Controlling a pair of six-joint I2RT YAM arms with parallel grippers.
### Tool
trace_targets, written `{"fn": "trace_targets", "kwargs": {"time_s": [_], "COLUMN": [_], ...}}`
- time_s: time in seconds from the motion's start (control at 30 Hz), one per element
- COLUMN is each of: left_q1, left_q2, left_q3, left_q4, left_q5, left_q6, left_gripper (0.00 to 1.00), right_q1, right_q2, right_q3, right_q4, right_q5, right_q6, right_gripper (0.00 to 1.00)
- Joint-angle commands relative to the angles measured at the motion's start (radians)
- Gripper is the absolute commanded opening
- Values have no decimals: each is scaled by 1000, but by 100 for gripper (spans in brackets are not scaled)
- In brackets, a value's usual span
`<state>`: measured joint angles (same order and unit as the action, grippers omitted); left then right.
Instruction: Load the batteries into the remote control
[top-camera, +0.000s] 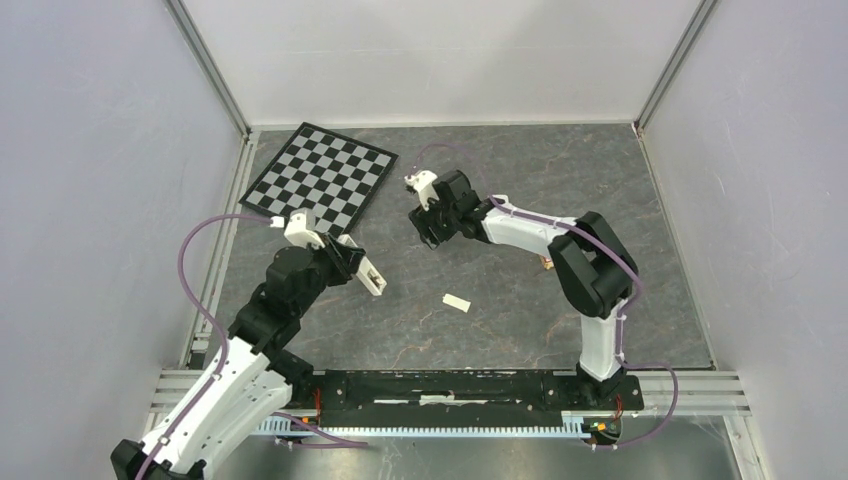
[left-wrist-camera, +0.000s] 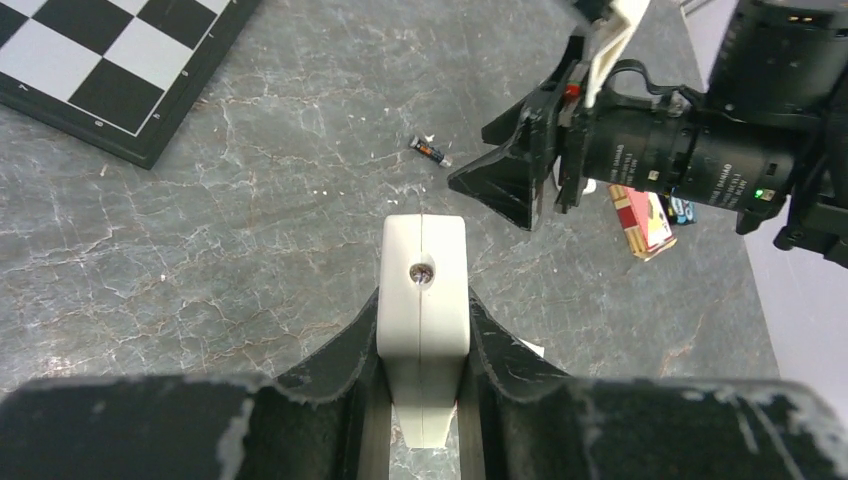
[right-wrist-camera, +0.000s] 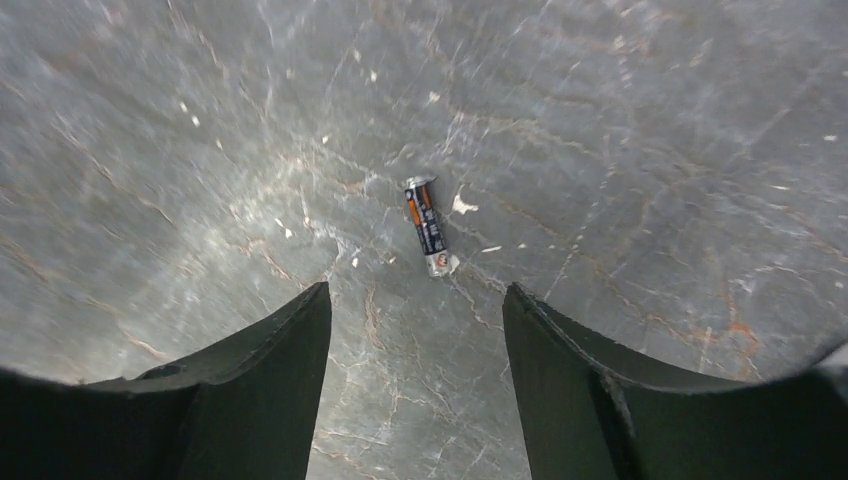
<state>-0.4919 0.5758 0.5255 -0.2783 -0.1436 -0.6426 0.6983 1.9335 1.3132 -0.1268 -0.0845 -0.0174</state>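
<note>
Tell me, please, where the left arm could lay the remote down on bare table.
Free: the far strip from the chessboard to the right wall; the stretch right of the right arm; the near strip between the small white piece and the arm bases. Crowded: the centre, where the open right fingers hang by a battery.
</note>
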Motion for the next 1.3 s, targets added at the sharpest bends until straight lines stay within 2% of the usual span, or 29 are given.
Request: {"fn": "trace_targets", "kwargs": {"time_s": [0.0,0.17,0.3,0.47,0.63,0.73,1.03,1.17,1.27], "left_q1": [16,37,47,53,58,62,69,72,72], "left_q2": [44,62,61,61,61,65,43,45,56], "left_q3": [60,60,57,56,53,56,55,66,61], "left_q4": [42,58,66,67,72,73,90,100,116], "left_q5": [54,88,111,119,122,126,131,132,141], "left_q6": [51,49,57,60,61,61,58,61,51], "left_gripper": [2,2,2,2,2,2,2,2,2], "right_q1": [3,3,3,0,-3,-11,-19,-20,-19], "right_q2": [61,117,150,182,189,230,218,203,162], "right_q3": [77,104,127,154,158,191,181,168,133], "right_q4": [-76,-54,-52,-61,-57,-72,-118,-125,-100], "right_q5": [-59,-59,-35,9,23,-5,-33,-14,-20], "right_q6": [-153,-137,-128,-124,-125,-125,-95,-98,-89], "right_gripper": [64,51,45,44,52,51,22,14,13]}}
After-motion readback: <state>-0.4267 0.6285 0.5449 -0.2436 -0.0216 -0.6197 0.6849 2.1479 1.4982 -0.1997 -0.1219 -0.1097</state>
